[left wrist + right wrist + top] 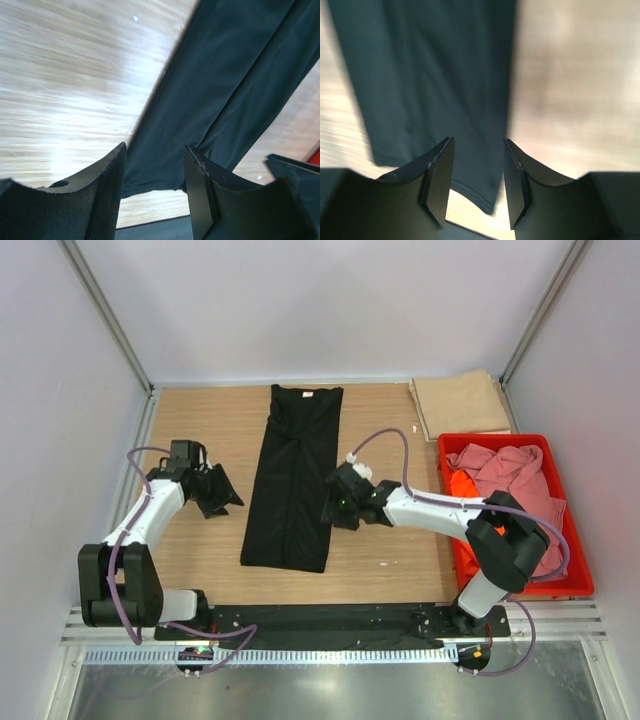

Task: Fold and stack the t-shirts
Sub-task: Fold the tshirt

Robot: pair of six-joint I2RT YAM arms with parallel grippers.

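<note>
Right tool (478, 142), black t-shirt (430, 75), unreadable label (308, 395)

Table (200, 430): pale wood grain, smooth, faint sheen under the light.
Black t-shirt (293, 480): soft matt cloth, shallow lengthwise creases, stitched hem.
Tan t-shirt (462, 405): matt cloth, flat and smooth.
Pink t-shirt (510, 475) and orange t-shirt (462, 485): soft matt cloth, rumpled.
Crate (565, 585): red plastic, smooth, slightly glossy.
Left gripper (155, 155) fingers (100, 200): black matt plastic, finely textured inner pad.
Right gripper (477, 150) fingers (437, 180): same matt black, smooth faces.
Arm shells (430, 508): white, smooth, semi-gloss.
Cables (385, 433): purple, smooth sheath.
Rail (330, 680) at near edge: brushed grey metal.
Walls (330, 300): plain white, matt.
</note>
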